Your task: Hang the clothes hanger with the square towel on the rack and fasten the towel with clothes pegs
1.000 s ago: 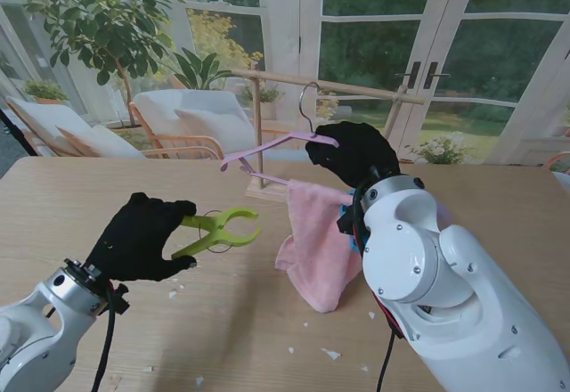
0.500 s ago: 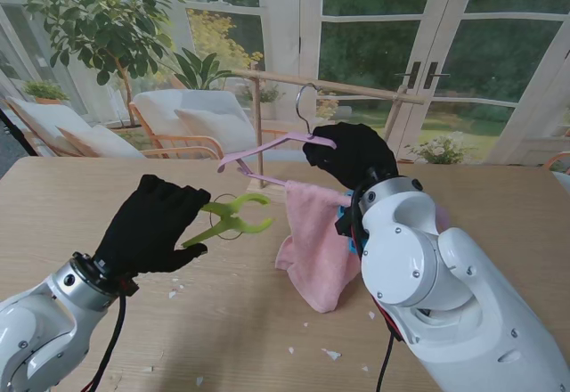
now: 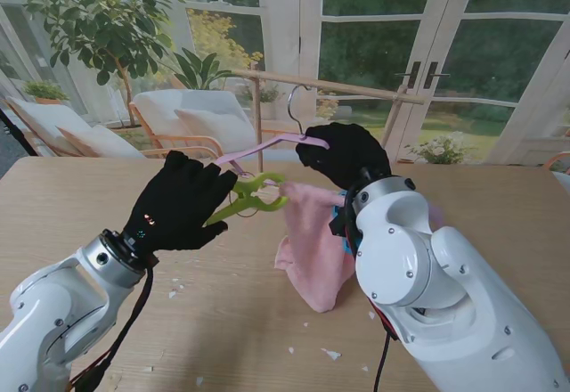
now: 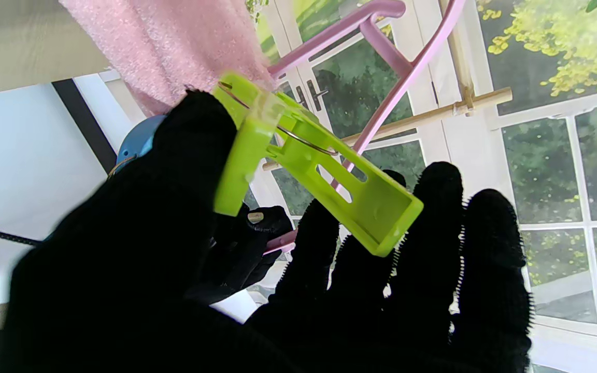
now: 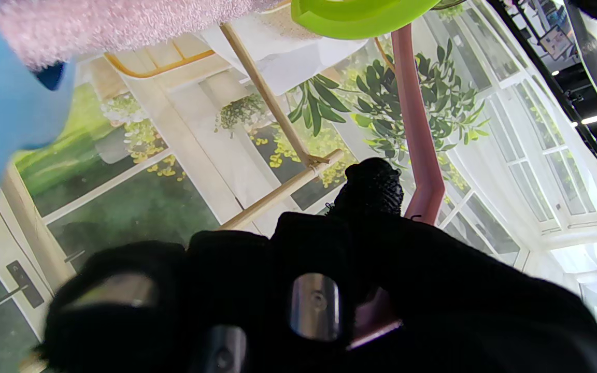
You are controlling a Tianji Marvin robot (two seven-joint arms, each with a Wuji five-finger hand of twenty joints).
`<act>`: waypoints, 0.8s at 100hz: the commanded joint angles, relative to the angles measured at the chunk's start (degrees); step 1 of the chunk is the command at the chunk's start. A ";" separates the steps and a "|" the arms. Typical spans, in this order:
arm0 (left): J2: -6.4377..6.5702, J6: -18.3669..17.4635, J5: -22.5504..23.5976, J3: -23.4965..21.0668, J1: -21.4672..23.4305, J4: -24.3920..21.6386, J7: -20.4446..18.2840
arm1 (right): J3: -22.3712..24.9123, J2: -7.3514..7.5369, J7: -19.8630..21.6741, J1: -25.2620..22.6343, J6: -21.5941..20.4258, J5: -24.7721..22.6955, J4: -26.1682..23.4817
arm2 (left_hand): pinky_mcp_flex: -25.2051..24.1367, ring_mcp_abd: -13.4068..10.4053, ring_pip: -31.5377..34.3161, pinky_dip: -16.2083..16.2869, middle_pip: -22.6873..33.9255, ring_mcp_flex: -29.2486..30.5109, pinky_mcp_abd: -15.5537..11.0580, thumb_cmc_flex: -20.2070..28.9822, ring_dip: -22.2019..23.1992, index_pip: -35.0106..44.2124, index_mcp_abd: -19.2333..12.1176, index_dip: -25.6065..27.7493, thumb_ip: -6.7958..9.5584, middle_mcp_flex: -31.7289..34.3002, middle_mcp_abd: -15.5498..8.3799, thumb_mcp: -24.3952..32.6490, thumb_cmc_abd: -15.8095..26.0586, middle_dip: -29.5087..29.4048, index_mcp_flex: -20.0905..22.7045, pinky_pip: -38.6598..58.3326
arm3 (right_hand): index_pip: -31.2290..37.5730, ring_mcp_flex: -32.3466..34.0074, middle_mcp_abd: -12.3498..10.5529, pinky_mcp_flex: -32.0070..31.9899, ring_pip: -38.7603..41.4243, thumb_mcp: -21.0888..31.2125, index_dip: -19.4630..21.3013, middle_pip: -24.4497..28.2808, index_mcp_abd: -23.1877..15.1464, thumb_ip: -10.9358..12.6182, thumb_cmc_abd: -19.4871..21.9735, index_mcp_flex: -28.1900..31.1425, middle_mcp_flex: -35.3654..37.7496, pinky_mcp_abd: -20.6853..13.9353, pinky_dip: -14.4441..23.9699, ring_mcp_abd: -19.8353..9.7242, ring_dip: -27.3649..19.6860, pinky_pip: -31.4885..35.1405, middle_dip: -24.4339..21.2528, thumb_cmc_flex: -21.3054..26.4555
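At the left of the stand view, the left hand point(image 3: 178, 203) sits in the middle-left of the frame, raised over the table point(image 3: 80, 205), pinching the handle end of a lime-green clothes peg point(image 3: 252, 194). The left wrist view shows the thumb point(image 4: 195, 140) pressing one handle leg while the other fingers point(image 4: 433, 217) back the second leg. The peg's tip lies at the centre of the stand view, just beside the upper edge of the pink square towel point(image 3: 313, 249); whether it touches the cloth cannot be told.

The towel drapes over the lower bar of the pink clothes hanger point(image 3: 267, 149), hanging down at centre frame with its lowest corner near the table. The hanger tilts, and its metal hook point(image 3: 294, 98) stands close to the wooden rack point(image 3: 329, 85) in the upper middle of the frame; whether the hook rests on the rail is unclear.

Right of centre, the right hand point(image 3: 352, 153) is closed around the hanger's arm, its fingers point(image 5: 371, 186) wrapped on the pink bar in the right wrist view. The white right forearm point(image 3: 427, 294) fills the lower right of the frame. Small white scraps point(image 3: 329, 354) dot the table at lower centre.
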 commanded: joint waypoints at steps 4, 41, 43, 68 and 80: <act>0.15 1.08 0.42 1.16 -1.43 0.67 -0.83 | -0.18 -0.58 0.47 -0.03 -0.50 0.13 -0.26 | 0.24 -1.00 1.74 0.60 8.54 1.38 1.44 15.24 1.09 4.92 -0.37 2.14 1.77 8.54 -11.45 13.29 4.20 6.18 3.20 2.24 | 12.11 1.70 0.00 3.02 8.83 -15.73 1.21 2.97 7.15 -7.68 4.52 15.97 4.29 -6.54 61.85 -1.55 1.93 11.29 -0.16 -5.45; 0.66 2.15 2.19 5.51 -5.75 2.81 -3.64 | -1.28 -0.64 0.49 0.87 -0.68 0.17 0.36 | 0.56 -1.72 1.60 0.60 8.74 1.72 1.21 15.54 1.12 5.31 -0.93 2.47 1.80 8.68 -12.23 13.66 4.00 6.30 3.18 2.13 | 12.10 1.70 0.00 3.02 8.84 -15.76 1.20 2.97 7.16 -7.68 4.50 15.97 4.29 -6.55 61.85 -1.56 1.95 11.29 -0.17 -5.48; 0.67 2.29 2.28 5.78 -6.00 2.95 -3.60 | -1.37 -0.65 0.50 0.94 -0.69 0.15 0.43 | 0.65 -1.77 1.63 0.61 8.80 1.79 1.20 15.60 1.14 5.41 -0.99 2.51 1.78 8.79 -12.21 13.68 3.97 6.31 3.23 2.15 | 12.10 1.70 0.00 3.02 8.84 -15.76 1.20 2.97 7.16 -7.68 4.50 15.97 4.29 -6.55 61.85 -1.56 1.95 11.29 -0.17 -5.49; 0.94 3.62 3.91 8.07 -7.64 3.15 -6.38 | -2.00 -0.69 0.49 1.42 -0.87 0.24 0.91 | -0.43 -2.33 0.09 0.28 7.33 -0.14 0.42 14.55 0.61 3.78 -0.93 1.57 1.74 6.84 -12.03 13.52 4.00 5.53 2.16 1.07 | 12.10 1.71 0.00 3.04 8.83 -15.73 1.20 2.97 7.16 -7.67 4.49 15.97 4.29 -6.64 61.86 -1.65 1.97 11.29 -0.17 -5.49; 1.01 4.06 4.58 7.59 -6.92 2.04 -9.47 | -1.71 -0.67 0.51 1.29 -0.85 0.26 0.82 | -5.33 -3.47 -6.62 -0.78 11.97 -7.22 -0.36 2.67 -3.33 -8.10 -0.58 -2.83 7.79 -6.79 -10.38 17.59 10.32 -10.82 0.33 -2.69 | 12.10 1.71 -0.05 3.04 8.82 -15.73 1.20 2.96 7.16 -7.68 4.49 15.97 4.29 -6.67 61.86 -1.64 1.97 11.29 -0.17 -5.51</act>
